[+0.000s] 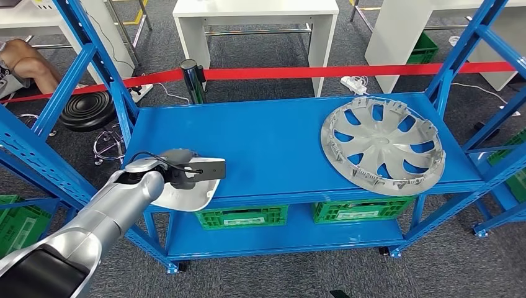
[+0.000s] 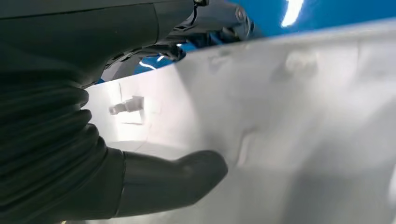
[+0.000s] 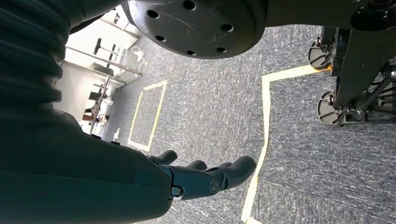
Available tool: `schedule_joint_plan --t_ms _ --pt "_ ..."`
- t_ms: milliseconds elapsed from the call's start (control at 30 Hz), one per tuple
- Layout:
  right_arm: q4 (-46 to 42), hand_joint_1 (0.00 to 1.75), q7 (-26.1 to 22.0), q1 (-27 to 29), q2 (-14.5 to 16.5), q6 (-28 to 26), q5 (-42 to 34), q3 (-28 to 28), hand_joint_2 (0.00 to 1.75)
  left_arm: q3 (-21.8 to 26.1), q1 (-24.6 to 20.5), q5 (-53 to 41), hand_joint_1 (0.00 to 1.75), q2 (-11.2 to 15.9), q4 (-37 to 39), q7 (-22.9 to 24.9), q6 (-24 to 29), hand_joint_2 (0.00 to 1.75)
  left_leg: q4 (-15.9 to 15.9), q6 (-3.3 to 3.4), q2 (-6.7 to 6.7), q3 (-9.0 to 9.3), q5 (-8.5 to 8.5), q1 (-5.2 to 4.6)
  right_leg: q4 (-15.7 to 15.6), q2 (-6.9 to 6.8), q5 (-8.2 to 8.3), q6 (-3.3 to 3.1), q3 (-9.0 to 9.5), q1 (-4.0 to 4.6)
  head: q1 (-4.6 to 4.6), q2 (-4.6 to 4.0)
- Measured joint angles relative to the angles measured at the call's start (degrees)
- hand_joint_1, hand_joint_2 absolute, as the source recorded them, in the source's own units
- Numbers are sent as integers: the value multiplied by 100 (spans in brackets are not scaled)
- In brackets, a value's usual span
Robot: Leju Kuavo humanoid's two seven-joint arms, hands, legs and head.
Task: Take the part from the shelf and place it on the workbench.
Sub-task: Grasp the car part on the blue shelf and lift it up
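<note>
The part is a pale silver curved panel lying at the front left edge of the blue shelf and overhanging it. My left hand lies on top of it and grips it. In the left wrist view the part is very close, with my thumb pressed against one face and the darker fingers over the other side. My right hand hangs over the grey carpet, fingers stretched out and holding nothing.
A large silver hubcap lies on the right of the shelf. Green crates stand on the lower level. Blue uprights flank the shelf. Behind run a red tape barrier, a black stool, white tables and a person.
</note>
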Motion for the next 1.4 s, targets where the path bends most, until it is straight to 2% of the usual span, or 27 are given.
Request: schedule_joint_plan --t_ms 433,1233,1400 --pt "0 0 0 -9 0 0 2 -5 175 0 49 76 175 -56 -1 -130 -2 175 0 1 0 0 -1 0 -2 0 0 0 1 0 1 0" --pt "0 0 0 -10 0 0 81 -50 175 4 102 349 175 -2 -2 -375 -70 175 0 2 0 2 -1 0 -3 0 0 1 6 0 1 0" --pt "2 0 0 -10 0 0 114 -51 175 7 142 360 175 22 -20 -599 108 175 0 2 0 2 -1 0 -4 0 0 1 6 0 1 0"
